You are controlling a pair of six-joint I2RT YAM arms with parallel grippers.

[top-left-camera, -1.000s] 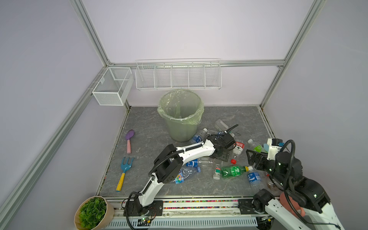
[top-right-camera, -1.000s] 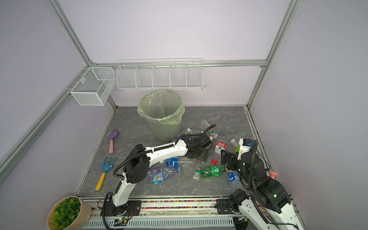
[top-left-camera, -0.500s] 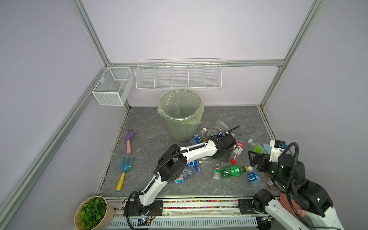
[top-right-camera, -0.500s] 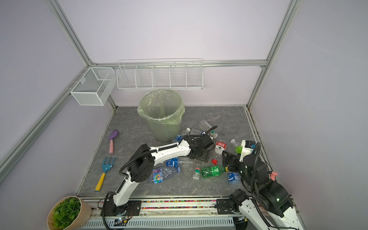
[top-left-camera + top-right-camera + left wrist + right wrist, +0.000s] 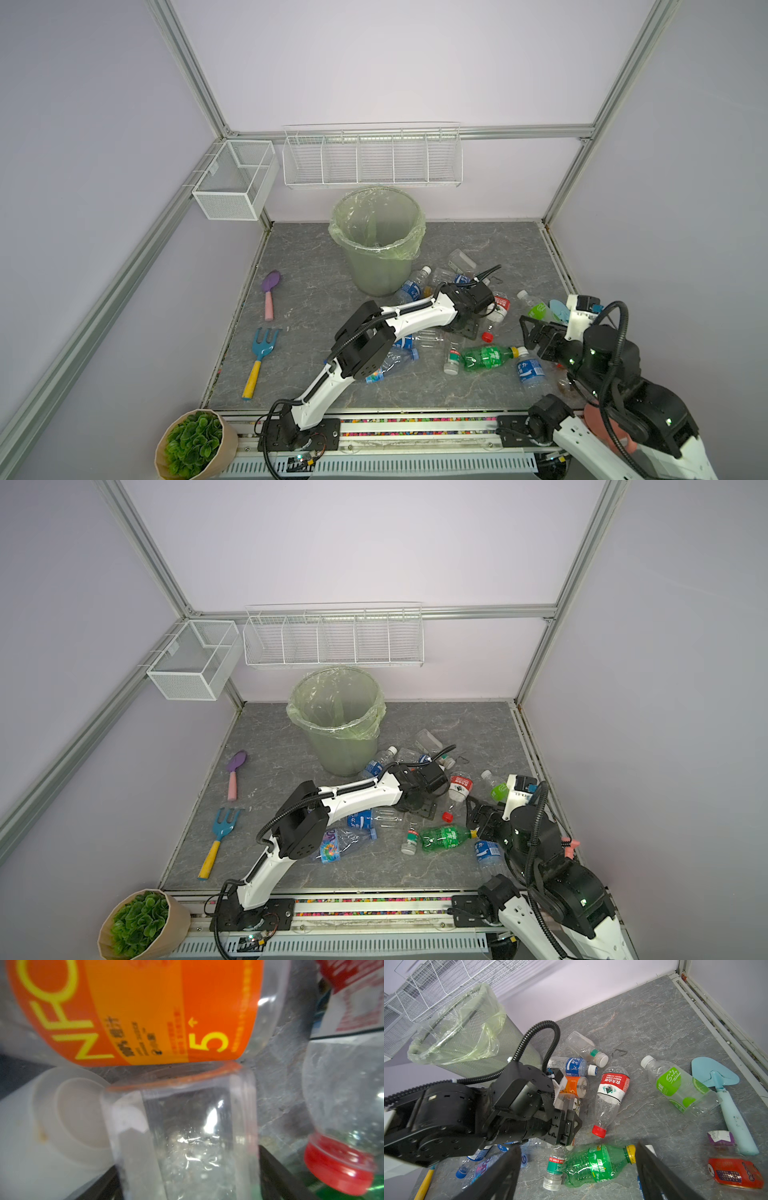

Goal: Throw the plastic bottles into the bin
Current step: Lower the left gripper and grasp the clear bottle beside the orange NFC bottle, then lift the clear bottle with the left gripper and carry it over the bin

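Clear bottle (image 5: pixel 187 1126): laid flat right of centre in a top view, beneath the left gripper (image 5: pixel 464 327), the nearer one. Fingers (image 5: pixel 274 1176) are spread either side, its long axis running between them; contact cannot be told. An orange-labelled bottle (image 5: pixel 145 1012) is butted against its end; a red-capped bottle (image 5: pixel 340 1088) lies beside. The bin (image 5: pixel 376 232) stands near, up-left; its tall rim must be cleared. Right gripper (image 5: pixel 577 1147): spread wide, empty.

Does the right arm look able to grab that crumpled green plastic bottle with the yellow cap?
Probably yes. The green plastic bottle lies flat on the floor right before the right gripper, whose jaws stand open; nothing lies over it.
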